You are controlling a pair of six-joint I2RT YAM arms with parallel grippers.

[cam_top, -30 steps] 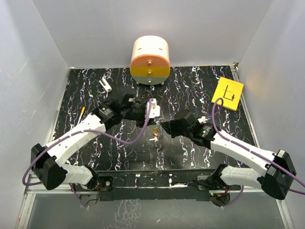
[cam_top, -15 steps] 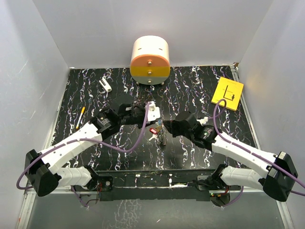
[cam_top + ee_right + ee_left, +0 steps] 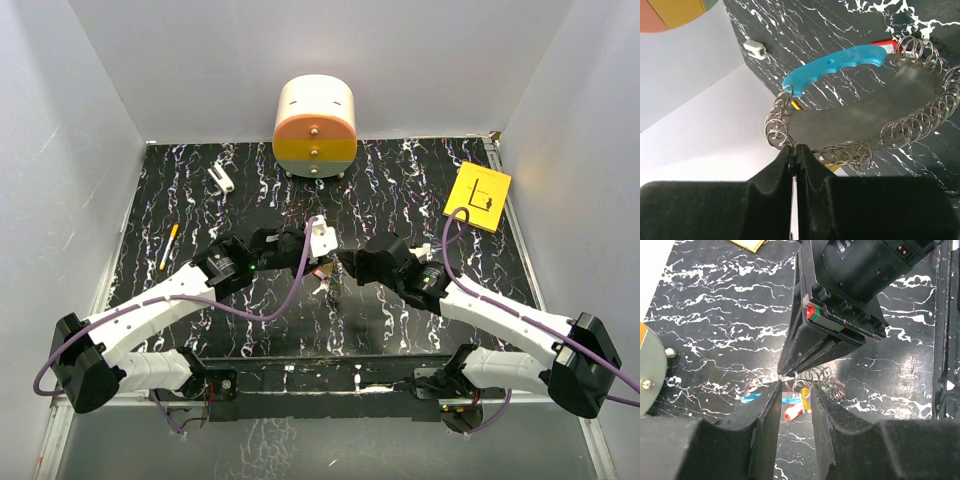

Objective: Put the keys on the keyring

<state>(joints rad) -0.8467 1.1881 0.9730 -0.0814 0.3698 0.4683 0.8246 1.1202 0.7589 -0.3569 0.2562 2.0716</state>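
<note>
The right fingers (image 3: 775, 180) are pinched shut on one link of the ring chain (image 3: 850, 150), holding it up off the tabletop (image 3: 715, 315) so the blue key (image 3: 837, 62) and red key (image 3: 792, 412) dangle free; the left fingers (image 3: 767, 415), narrowly parted, sit just beside that pinch, probably to steady a ring for threading.

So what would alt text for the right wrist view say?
The right pincer, shut, pinches a looping chain of small metal rings that carries a blue-headed key; a black, white-veined table lies behind.
</note>
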